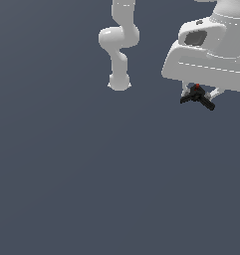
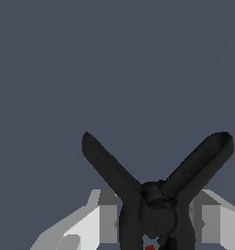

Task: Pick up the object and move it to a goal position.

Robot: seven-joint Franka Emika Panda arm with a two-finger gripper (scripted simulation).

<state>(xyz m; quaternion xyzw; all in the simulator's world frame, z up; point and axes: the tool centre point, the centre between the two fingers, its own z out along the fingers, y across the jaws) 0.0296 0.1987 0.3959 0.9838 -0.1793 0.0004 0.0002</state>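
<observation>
Claw [image 1: 196, 94] status: both white fingers [image 2: 97, 222] sit tight against the hub of the black clamp [image 1: 196, 97], one on each side, so the claw is closed down to the width of that hub and has hold of the clamp. In the wrist view the clamp [image 2: 158, 195] fills the gap between the fingers, its two prongs splaying outward in a V past the fingertips. A small red dot [image 1: 196, 86] shows at the clamp's top, just under the white hand housing.

Progress, judged: the grasp looks done. Whether the clamp is lifted clear of the desk [image 1: 91, 189] cannot be told; no shadow or contact line shows against the flat grey surface. No goal marker appears in either view, so how much of the carry remains cannot be read. Carry and hold at the goal are presumably left.

Room: the clamp sits near the exterior view's right edge, in the upper part. The arm's base [image 1: 119, 82] stands well apart, toward the exterior view's left. No desk edge is visible in either view. The surface around the clamp shows nothing else; the prongs stick out beyond the fingers, which could matter if moving low.
</observation>
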